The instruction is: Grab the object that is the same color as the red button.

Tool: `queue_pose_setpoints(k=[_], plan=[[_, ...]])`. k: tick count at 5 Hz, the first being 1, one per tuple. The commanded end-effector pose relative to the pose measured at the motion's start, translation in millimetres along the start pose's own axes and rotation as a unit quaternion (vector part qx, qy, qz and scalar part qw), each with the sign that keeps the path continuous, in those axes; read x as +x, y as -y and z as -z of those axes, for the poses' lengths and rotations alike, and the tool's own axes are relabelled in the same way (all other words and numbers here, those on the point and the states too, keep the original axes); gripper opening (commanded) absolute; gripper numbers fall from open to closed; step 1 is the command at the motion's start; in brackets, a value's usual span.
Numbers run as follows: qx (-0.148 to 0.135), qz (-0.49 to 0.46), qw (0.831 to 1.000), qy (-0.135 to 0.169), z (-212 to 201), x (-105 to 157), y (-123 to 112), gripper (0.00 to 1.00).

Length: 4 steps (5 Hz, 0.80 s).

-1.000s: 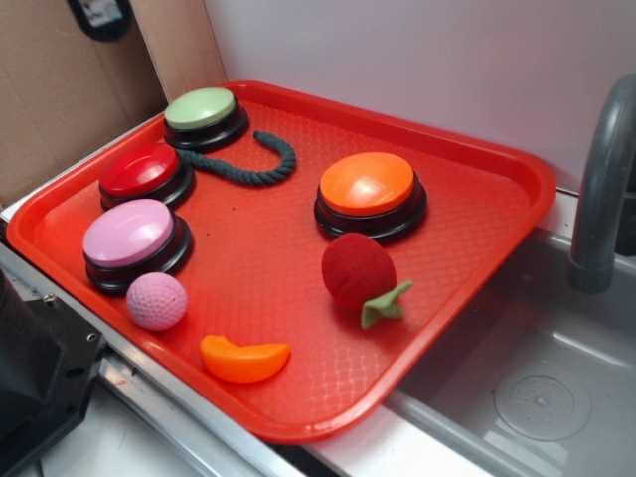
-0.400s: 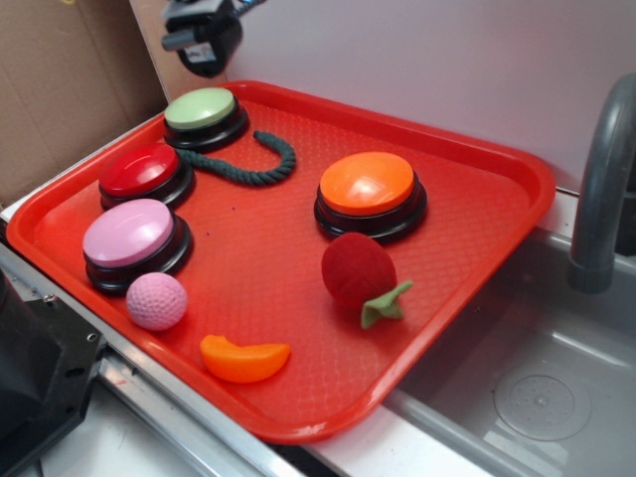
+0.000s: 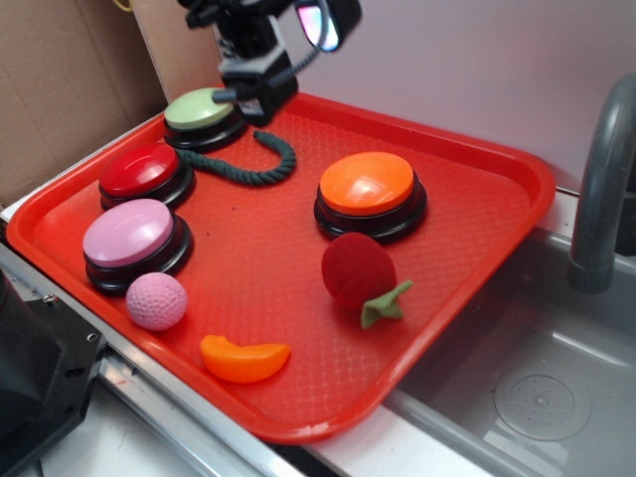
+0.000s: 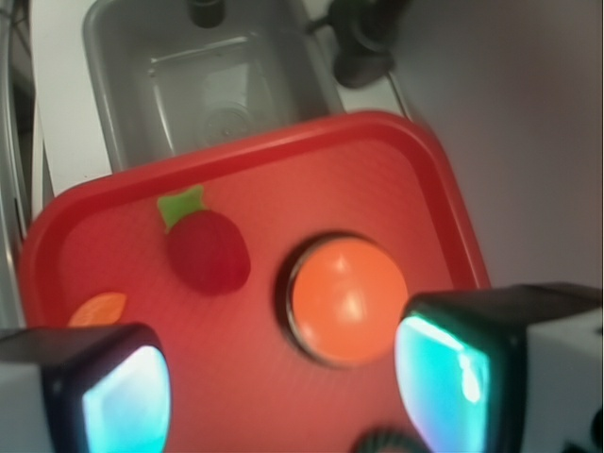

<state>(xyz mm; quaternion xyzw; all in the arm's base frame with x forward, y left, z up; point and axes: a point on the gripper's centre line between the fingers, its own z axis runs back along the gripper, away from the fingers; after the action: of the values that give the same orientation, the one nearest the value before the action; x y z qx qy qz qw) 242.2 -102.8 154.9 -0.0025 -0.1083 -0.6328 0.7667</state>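
Hand [image 3: 260,94] now lowered over tray's far corner, fingers spread apart, empty, strawberry toy [image 3: 359,270] well apart, nearer tray's front

The exterior view looks down at an angle from the near side, taking in the whole red tray [image 3: 497,164] and the sink [image 3: 537,397] on its right. The wrist view hangs close above the tray's far part, facing down toward the sink — both share the orange-topped button [image 4: 347,297] and strawberry toy [image 4: 208,250].
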Motion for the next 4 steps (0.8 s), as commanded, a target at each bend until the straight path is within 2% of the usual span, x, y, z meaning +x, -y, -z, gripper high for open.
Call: queue_pose_setpoints(k=[1, 2, 3, 4], plan=[[0.016, 0.097, 0.995, 0.017, 42, 24, 9, 1.00], [0.005, 0.146, 0.989, 0.019, 60, 37, 10, 1.00], [-0.023, 0.157, 0.987, 0.005, 74, 41, 15, 1.00], [-0.049, 0.149, 0.988, 0.003, 86, 32, 29, 1.00]])
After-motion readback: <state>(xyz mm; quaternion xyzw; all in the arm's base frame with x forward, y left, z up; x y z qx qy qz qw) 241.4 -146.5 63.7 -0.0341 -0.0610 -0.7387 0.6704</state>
